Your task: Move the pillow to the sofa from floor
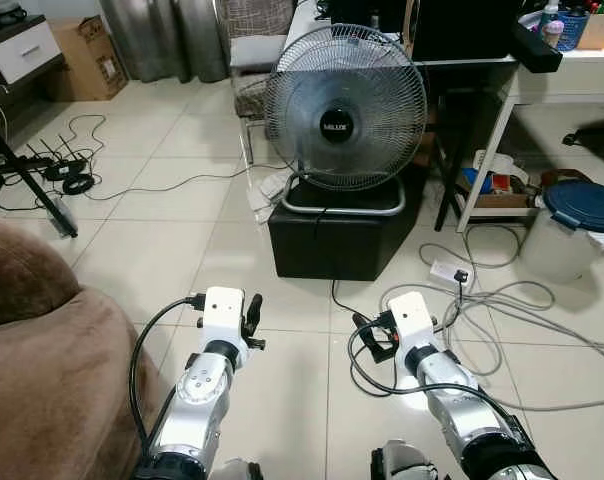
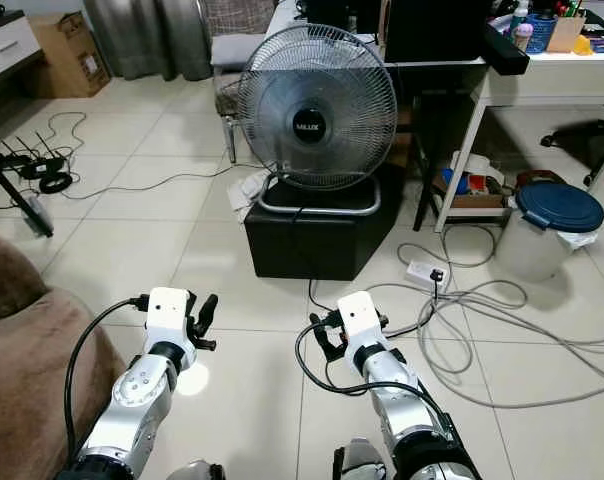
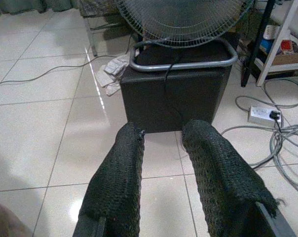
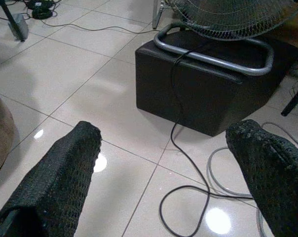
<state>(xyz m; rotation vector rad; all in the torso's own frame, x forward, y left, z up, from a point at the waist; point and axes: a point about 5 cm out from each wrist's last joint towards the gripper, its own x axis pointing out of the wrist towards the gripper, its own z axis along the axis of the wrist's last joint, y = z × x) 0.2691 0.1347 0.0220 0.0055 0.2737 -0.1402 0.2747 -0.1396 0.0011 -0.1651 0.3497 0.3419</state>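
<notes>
Search step: no pillow seen yet. L claw (image 1: 252, 318) and R claw (image 1: 374, 338) both open, empty, over the floor (image 1: 162, 250). Next: turn, locate pillow.

Fan (image 1: 345, 108) standing on a box (image 1: 337, 238) straight ahead, sofa (image 1: 42, 350) at near left, bench (image 1: 572, 75) behind at right, lidded bin (image 1: 572, 228) beneath its right, power strip (image 1: 448, 273) and cables (image 1: 512, 310) on the floor between box and bin.

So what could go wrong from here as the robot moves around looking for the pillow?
Feet could snag the grey cables and white power strip lying on the tile floor ahead. The round metal fan perched on the black box might topple if bumped. Both the left gripper and right gripper are open, holding nothing.
</notes>
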